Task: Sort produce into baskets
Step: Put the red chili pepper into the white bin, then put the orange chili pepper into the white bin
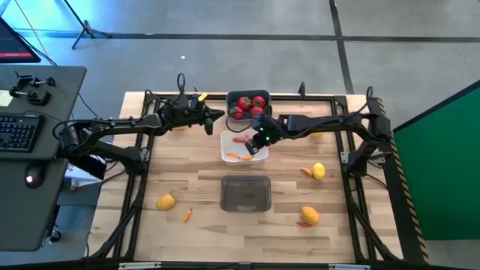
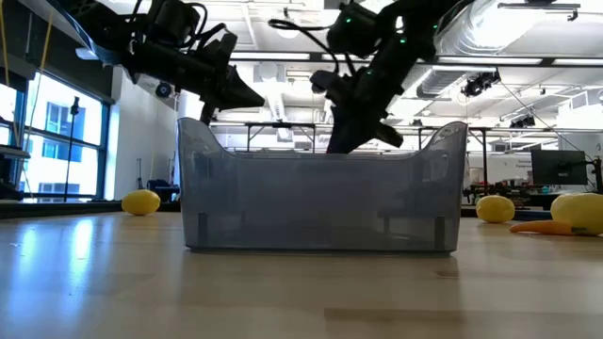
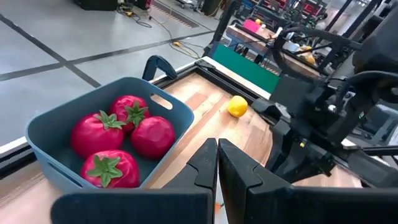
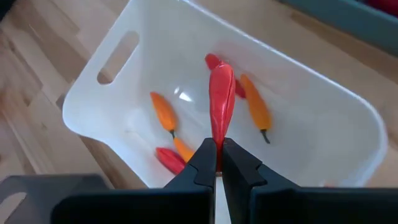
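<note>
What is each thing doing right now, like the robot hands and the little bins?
Right hand: shut on a thin red pepper-like piece, above the white plastic bin.
Left hand: shut, holding nothing, beside the blue-grey plastic bin.
Blue-grey plastic bin: holds four red strawberry-like fruits.
White plastic bin: holds several thin orange and red pieces.
Translucent dark grey bin: looks empty.
Several yellow lemon-like fruits: loose on the table.

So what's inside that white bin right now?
The white bin holds small orange and red pepper-like pieces. The right gripper, above it, is shut on another red piece. The gripper hides part of the floor.
</note>
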You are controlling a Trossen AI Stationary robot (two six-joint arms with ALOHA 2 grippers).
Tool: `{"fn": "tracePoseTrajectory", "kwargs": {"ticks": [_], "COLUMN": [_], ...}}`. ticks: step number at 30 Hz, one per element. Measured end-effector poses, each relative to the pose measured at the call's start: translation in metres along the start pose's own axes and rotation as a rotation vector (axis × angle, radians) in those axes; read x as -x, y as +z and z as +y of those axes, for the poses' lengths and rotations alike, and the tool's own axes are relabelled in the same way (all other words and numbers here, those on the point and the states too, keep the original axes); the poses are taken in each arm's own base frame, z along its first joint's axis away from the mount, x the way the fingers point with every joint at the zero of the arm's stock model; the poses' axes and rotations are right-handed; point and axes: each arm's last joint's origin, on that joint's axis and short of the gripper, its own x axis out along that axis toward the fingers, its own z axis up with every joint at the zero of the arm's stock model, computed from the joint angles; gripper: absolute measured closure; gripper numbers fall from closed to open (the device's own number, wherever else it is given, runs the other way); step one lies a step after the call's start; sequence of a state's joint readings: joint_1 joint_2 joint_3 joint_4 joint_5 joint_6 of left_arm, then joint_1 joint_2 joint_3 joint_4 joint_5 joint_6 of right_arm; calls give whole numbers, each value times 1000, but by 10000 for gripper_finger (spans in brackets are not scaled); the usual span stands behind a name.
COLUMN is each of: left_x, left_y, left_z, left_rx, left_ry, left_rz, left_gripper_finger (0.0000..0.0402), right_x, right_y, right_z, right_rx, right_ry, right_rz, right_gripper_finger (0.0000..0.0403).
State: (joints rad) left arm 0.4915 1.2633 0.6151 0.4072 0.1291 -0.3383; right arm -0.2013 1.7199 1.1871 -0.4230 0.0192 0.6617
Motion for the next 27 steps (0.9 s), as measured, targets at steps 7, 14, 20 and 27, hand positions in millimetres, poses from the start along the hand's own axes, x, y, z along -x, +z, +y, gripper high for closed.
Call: {"fn": "tracePoseTrajectory", "kwargs": {"ticks": [7,14,20,27], "left_x": [0,1,1,11], "left_y": [-3,-10,-10,1], "left_z": [0,1,0,-9], "left_rx": [-26,-44,-41,-28], "left_ry": [-14,-37,-96,-126], "left_rz": [38,122,137,207], "left_gripper_finger": [401,401,401,401], "right_x": [-14,-13,-13,23], "right_y": [1,0,0,14], "right_z": [2,3,4,2], "right_rx": [7,-13,-13,103], "right_ry": [19,43,83,133], "right_rz": [53,72,101,5], "right_gripper_finger": [398,350,283,318]}}
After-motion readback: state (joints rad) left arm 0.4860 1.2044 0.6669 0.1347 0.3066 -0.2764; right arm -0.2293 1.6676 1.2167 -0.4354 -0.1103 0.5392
